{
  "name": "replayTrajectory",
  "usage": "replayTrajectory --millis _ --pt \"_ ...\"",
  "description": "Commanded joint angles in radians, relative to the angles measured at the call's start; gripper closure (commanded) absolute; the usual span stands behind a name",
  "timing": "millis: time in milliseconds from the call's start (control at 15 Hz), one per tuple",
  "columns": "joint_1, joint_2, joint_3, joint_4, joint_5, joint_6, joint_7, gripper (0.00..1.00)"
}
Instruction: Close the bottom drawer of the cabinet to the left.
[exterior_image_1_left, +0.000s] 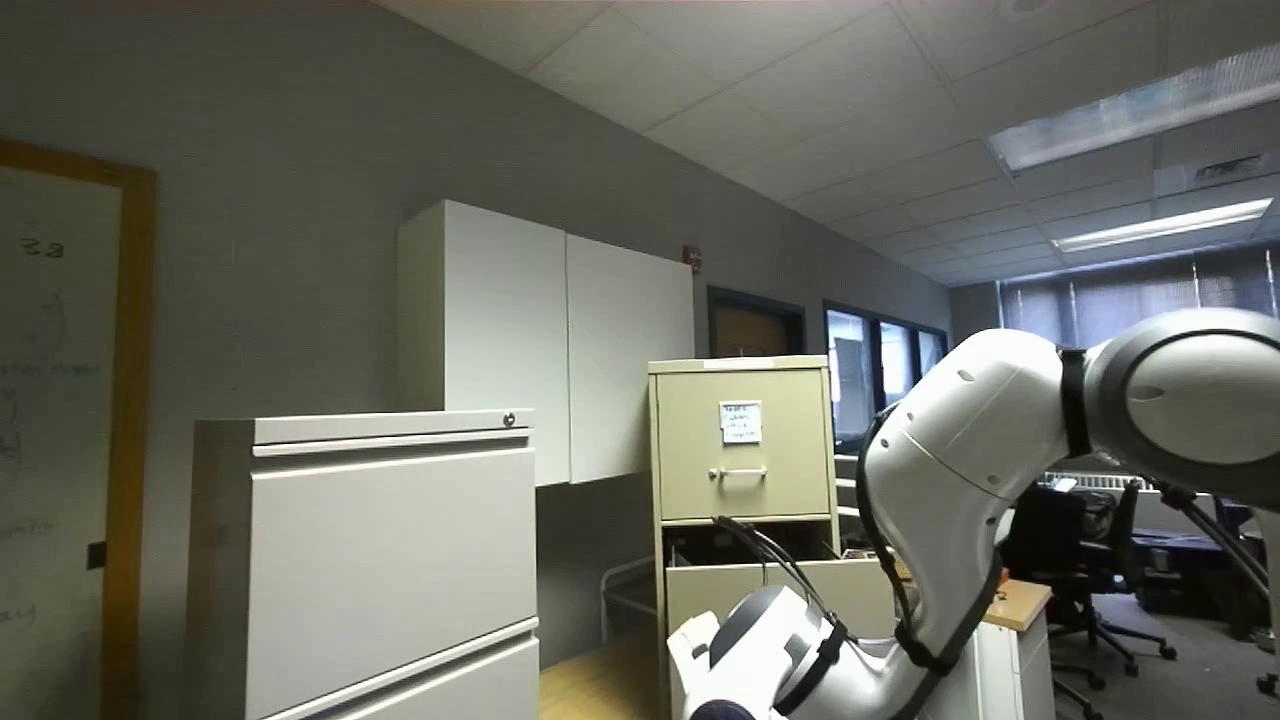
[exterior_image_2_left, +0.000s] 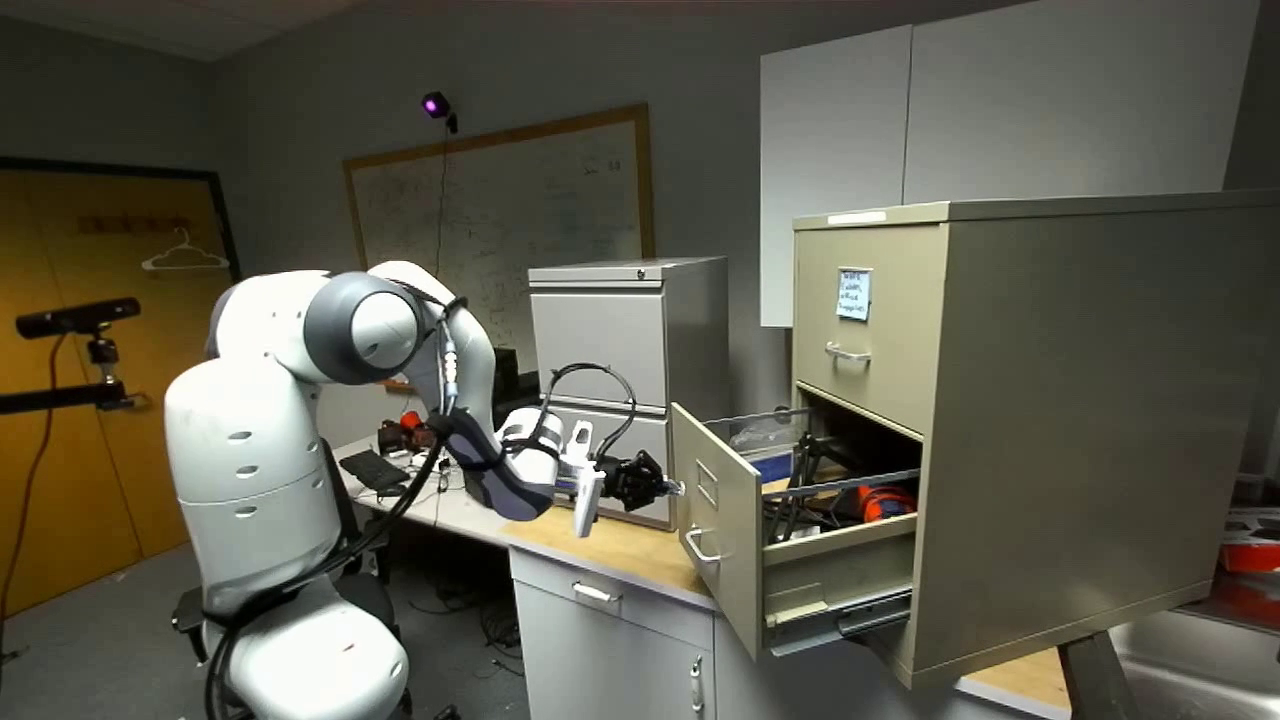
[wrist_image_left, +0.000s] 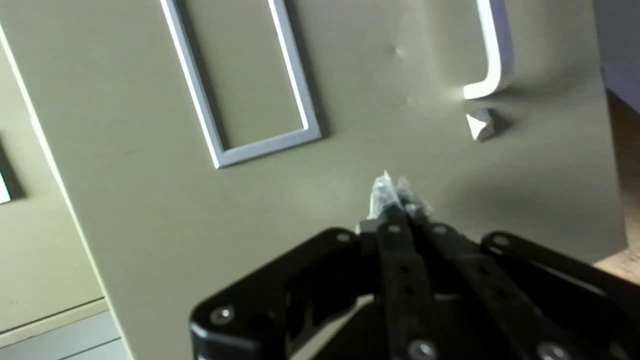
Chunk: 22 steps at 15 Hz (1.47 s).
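Observation:
A beige two-drawer cabinet (exterior_image_2_left: 1080, 420) stands on a counter and also shows in an exterior view (exterior_image_1_left: 655, 450). Its bottom drawer (exterior_image_2_left: 720, 500) is pulled far out, with cables and an orange item inside; its front fills much of the wrist view (wrist_image_left: 200, 225). The drawer's handle (exterior_image_2_left: 702, 546) shows at the upper right in the wrist view (wrist_image_left: 492, 55). The top drawer (exterior_image_2_left: 865, 320) is shut. My gripper (wrist_image_left: 400, 197) is shut and empty, its taped fingertips together in front of the drawer face, beside the label frame and handle. I cannot tell whether they touch it. The gripper also shows in an exterior view (exterior_image_2_left: 676, 488).
A grey filing cabinet (exterior_image_2_left: 600, 340) stands on the counter behind the gripper and also shows in an exterior view (exterior_image_1_left: 400, 560). White wall cabinets (exterior_image_2_left: 1000, 120) hang above. The wooden counter (exterior_image_2_left: 600, 540) runs below the drawer. Black cables loop over the gripper.

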Motion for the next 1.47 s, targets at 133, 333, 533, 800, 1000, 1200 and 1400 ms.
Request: replayTrajectory --millis 133,333,533,800,1000,1200,1400 --pt "-0.062 0.151 -0.123 0.231 -0.184 0.124 0.103 1.0" --pt "-0.095 0.216 -0.152 0.344 -0.247 0.16 0.155 1.0" --pt "-0.13 0.293 -0.17 0.468 -0.292 0.153 0.181 1.0" --pt "-0.167 0.388 -0.183 0.623 -0.267 0.102 0.173 1.0" --pt "-0.187 0.453 -0.189 0.729 -0.186 0.042 0.117 1.0" --pt "-0.208 0.507 -0.197 0.833 -0.066 -0.011 0.054 1.0" --pt "-0.228 0.555 -0.213 0.935 0.058 -0.085 0.008 1.0"
